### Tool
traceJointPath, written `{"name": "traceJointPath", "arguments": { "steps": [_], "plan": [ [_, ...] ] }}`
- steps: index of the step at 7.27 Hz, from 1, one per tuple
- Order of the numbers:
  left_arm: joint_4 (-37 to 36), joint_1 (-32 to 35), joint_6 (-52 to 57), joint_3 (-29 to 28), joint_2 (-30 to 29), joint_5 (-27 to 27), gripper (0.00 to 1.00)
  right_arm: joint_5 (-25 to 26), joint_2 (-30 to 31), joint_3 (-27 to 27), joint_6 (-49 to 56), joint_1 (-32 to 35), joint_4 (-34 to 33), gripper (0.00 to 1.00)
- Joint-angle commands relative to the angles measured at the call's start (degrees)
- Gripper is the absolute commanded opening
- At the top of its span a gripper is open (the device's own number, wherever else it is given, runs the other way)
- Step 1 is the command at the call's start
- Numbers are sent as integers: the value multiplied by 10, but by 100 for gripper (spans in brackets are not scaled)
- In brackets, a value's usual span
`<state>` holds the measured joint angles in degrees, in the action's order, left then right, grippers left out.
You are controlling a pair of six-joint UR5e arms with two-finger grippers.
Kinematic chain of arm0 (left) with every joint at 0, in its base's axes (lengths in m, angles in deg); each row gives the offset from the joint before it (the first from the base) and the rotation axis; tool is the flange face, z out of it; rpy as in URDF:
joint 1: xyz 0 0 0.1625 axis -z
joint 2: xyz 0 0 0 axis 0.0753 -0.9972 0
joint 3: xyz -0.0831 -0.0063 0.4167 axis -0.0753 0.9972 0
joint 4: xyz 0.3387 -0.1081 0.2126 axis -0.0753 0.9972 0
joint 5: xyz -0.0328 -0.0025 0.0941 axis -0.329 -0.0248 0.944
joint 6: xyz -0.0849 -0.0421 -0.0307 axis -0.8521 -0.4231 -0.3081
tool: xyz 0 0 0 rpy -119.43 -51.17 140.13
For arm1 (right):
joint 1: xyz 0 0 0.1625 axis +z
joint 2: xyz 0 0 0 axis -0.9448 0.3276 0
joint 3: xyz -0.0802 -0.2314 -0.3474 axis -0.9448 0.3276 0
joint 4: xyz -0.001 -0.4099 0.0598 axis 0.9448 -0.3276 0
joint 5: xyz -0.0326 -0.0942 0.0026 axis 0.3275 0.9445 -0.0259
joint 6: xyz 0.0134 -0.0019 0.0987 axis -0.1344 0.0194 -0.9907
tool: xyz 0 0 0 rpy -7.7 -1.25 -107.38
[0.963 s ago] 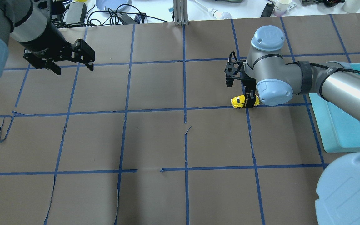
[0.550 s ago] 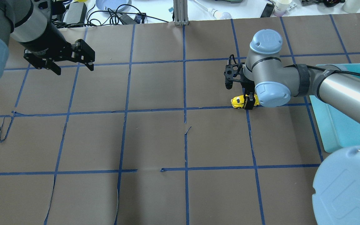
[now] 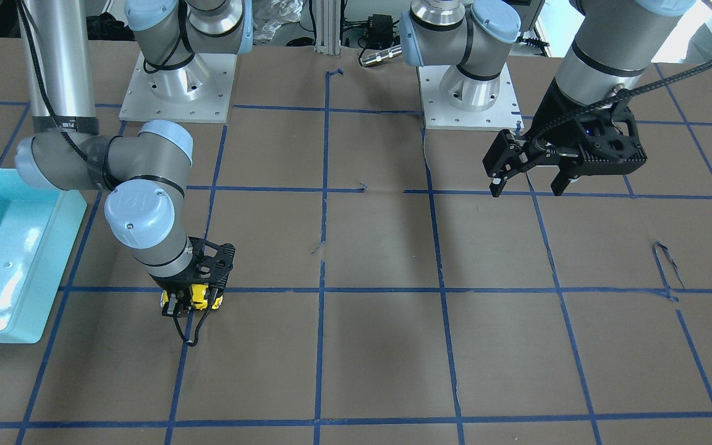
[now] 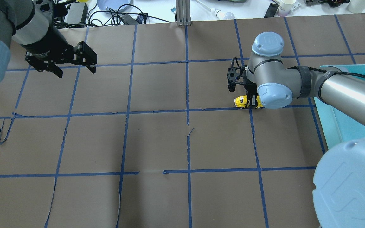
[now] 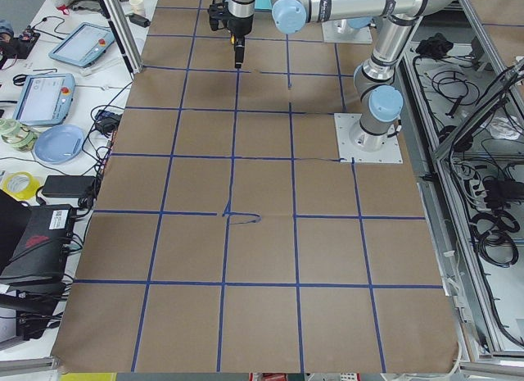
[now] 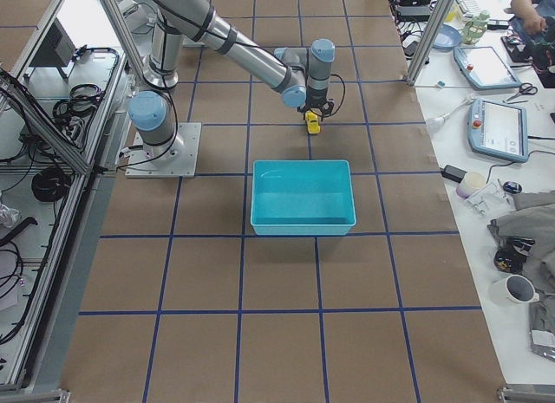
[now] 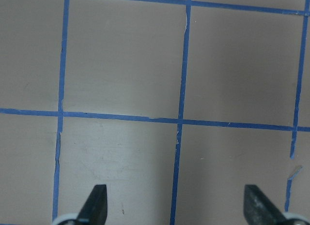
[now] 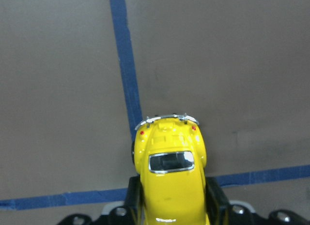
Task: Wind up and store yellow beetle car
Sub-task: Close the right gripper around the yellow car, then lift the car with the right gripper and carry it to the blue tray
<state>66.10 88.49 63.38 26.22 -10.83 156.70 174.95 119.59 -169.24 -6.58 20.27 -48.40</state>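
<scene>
Yellow beetle car (image 4: pixel 240 101) half-hidden by end effector (image 4: pixel 251 102)

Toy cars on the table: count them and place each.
1. The yellow beetle car is held in the right gripper, near the teal bin; no other shows.

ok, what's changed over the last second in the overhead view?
The right hand and its wrist edged slightly downward, fingers staying on either side of the yellow beetle car, which barely moved from the tape crossing. The right gripper closed on the car. The left hand stayed open, hovering in place.
</scene>
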Motion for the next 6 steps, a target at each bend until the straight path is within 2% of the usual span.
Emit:
{"name": "traceJointPath", "arguments": {
  "steps": [1,3,4,6],
  "plan": [
    [-4,-2,0,1,0,-1,100,1,16,9,-1,0,9,0],
    [-6,-2,0,2,0,-1,100,2,74,50,1,-5,92,0],
    [-5,-1,0,3,0,-1,100,1,102,97,5,-35,168,0],
    [-6,-1,0,3,0,-1,100,5,114,178,10,-136,293,0]
  ]
}}
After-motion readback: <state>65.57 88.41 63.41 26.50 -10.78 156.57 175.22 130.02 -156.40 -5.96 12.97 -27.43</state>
